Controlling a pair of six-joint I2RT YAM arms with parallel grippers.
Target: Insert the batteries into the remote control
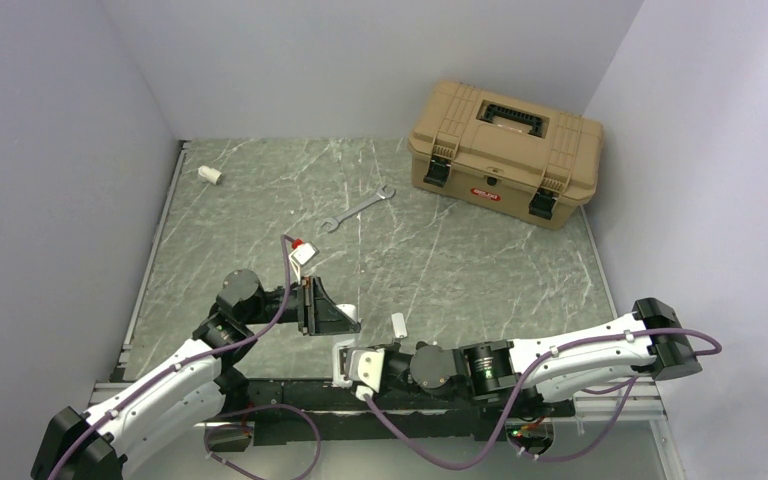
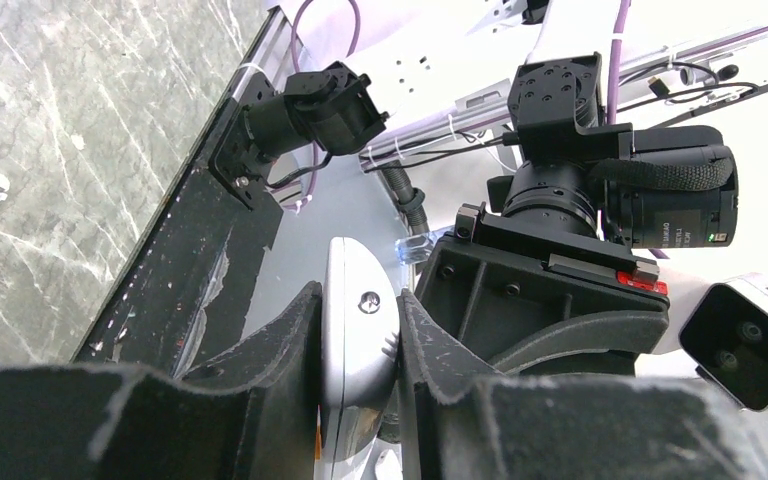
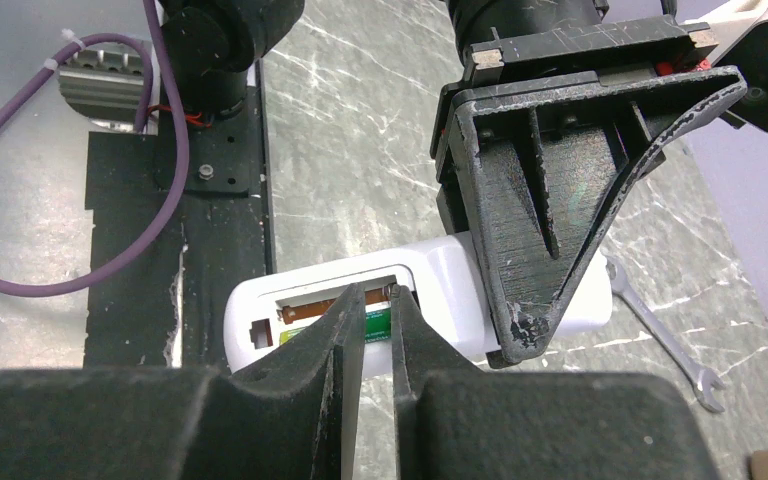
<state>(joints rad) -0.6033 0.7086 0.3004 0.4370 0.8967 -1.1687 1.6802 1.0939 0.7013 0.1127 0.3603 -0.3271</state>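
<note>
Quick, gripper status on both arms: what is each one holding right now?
Left gripper: closed on the remote control.
Right gripper: holding nothing, at the green battery in the remote's recess.

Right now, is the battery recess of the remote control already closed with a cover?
No, the remote control has its recess open, with the green battery in it, behind the tips of the right tool.

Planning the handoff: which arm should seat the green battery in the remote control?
Right. Its jaws are empty, at the green battery in the remote control's open recess; the left arm's jaws are full, clamping the remote control.
</note>
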